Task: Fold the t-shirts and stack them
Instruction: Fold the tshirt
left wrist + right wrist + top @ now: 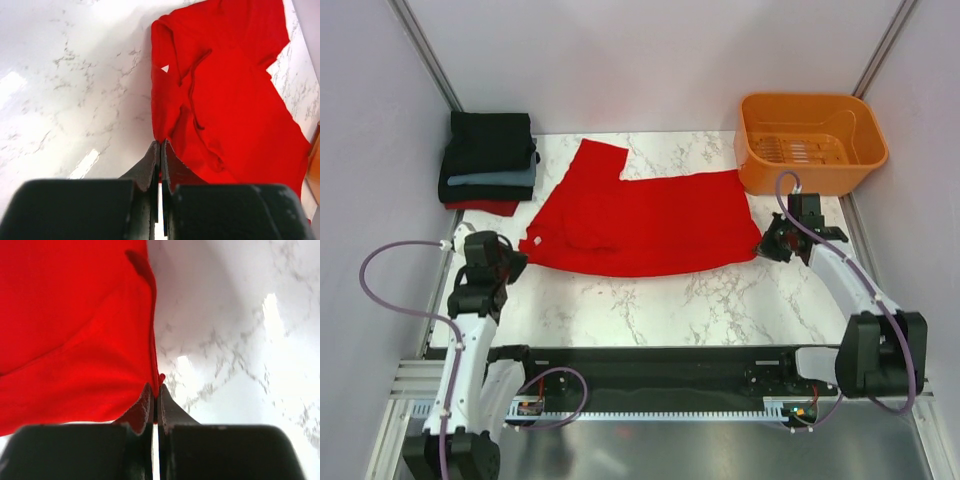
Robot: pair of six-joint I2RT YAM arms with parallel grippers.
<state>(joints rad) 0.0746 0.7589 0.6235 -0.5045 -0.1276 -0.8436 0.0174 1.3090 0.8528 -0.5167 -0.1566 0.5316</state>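
A bright red t-shirt (640,222) lies spread across the middle of the marble table, one sleeve pointing toward the back. My left gripper (523,258) is shut on the shirt's left edge (159,135). My right gripper (761,249) is shut on the shirt's right corner (156,375). A stack of folded t-shirts (488,162), black on top with slate-blue and red below, sits at the back left corner.
An orange plastic basket (855,160) stands at the back right, just behind my right arm. Grey walls close in the table on the left, right and back. Bare marble (660,305) lies between the shirt and the arm bases.
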